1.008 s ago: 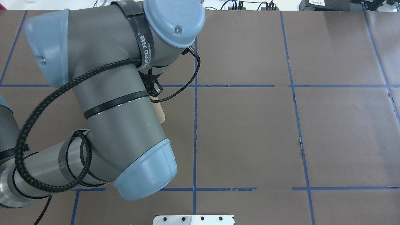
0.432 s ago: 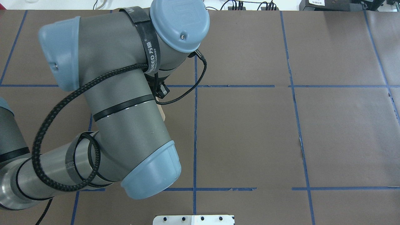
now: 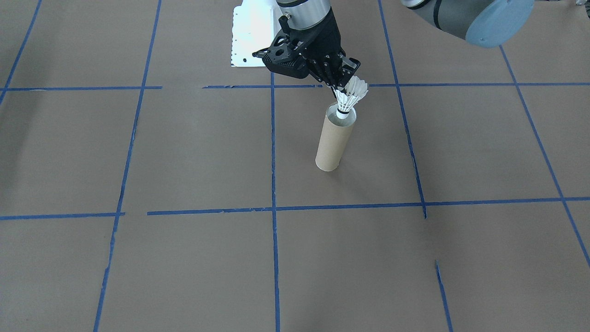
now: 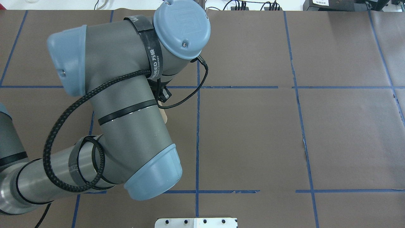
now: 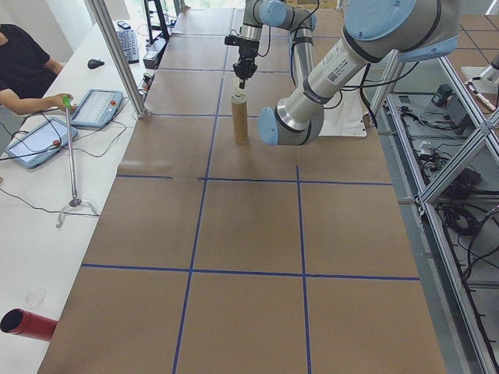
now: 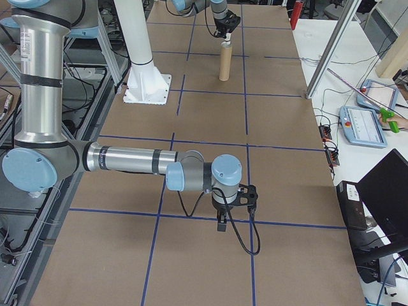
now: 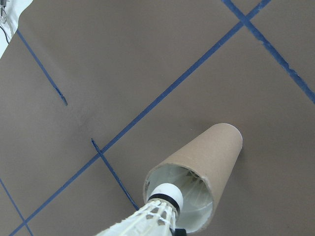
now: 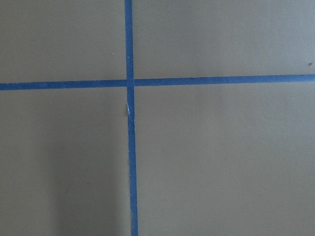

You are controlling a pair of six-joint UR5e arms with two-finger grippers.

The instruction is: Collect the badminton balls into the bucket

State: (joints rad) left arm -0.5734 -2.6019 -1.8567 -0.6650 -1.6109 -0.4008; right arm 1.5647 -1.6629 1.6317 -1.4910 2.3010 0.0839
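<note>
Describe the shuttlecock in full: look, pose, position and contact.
The shuttlecock is white and feathered, with a rounded white cork tip and a thin dark band behind it. It points cork-down, slightly tilted, its tip at the mouth of the upright brown cardboard tube. The left gripper holds it by the feather skirt.

The bench (image 3: 184, 152) is covered in brown paper marked off by blue tape lines (image 3: 273, 184) into large squares. Beside the bench runs a white side table (image 5: 47, 234). On that table lie two tablets (image 5: 105, 107) and a keyboard (image 5: 129, 44), a thin metal rod on a stand (image 5: 72, 167) stands upright, and a red tube (image 5: 27, 323) lies at its near end. A person's arm (image 5: 31, 100) rests by the tablets.
</note>
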